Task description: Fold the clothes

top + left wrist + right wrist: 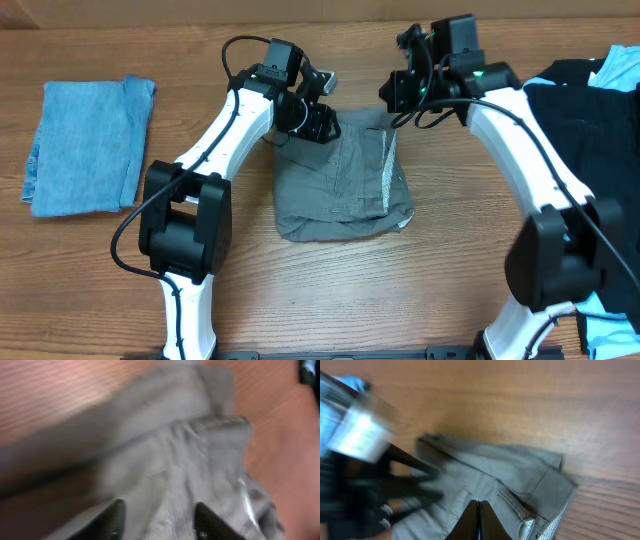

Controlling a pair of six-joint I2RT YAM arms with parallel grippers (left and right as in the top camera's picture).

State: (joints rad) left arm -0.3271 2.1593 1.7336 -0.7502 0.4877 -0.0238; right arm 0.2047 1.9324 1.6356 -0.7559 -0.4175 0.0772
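Left claw (159, 506) above rumpled grey garment (345, 185); stitched pocket showing.

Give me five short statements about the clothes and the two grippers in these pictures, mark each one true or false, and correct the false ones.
1. The grey garment lies on the table between the two arms. True.
2. The blue garment lies on top of the grey one. False: it lies apart, on the left side of the table.
3. The right gripper is shut. True.
4. The left gripper has its fingers pressed together. False: they stand apart, over grey cloth.
5. Black clothes lie at the right edge. True.
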